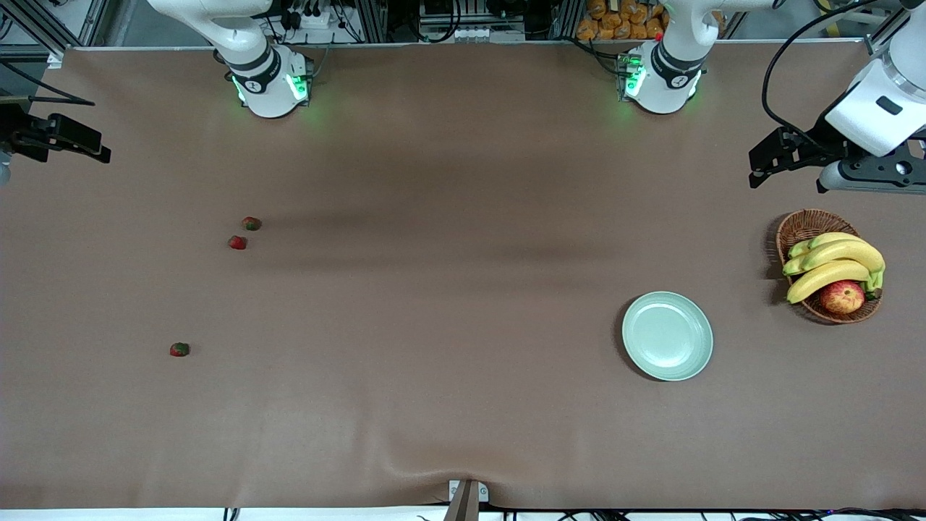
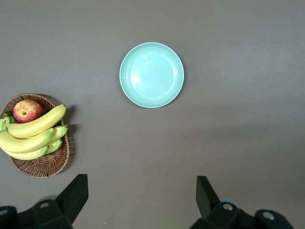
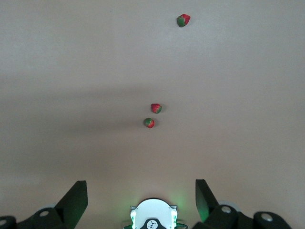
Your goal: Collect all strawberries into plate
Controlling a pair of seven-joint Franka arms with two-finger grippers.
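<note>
I see the plate [image 1: 667, 336] empty near the left arm's end of the table, by the basket [image 1: 803, 226], and all three strawberries [image 1: 237, 242] well apart from it toward the right arm's end. Both the right gripper [image 3: 140, 202] and left gripper [image 2: 142, 200] hang wide and empty; I judge the right arm closer to the fruit

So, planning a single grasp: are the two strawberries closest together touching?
Apart: the right wrist view shows bare table between one strawberry and the other strawberry.

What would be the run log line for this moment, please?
stage: not started | strawberries: three on table, none in plate | left tool: open, over table near basket | right tool: open, waiting
</note>
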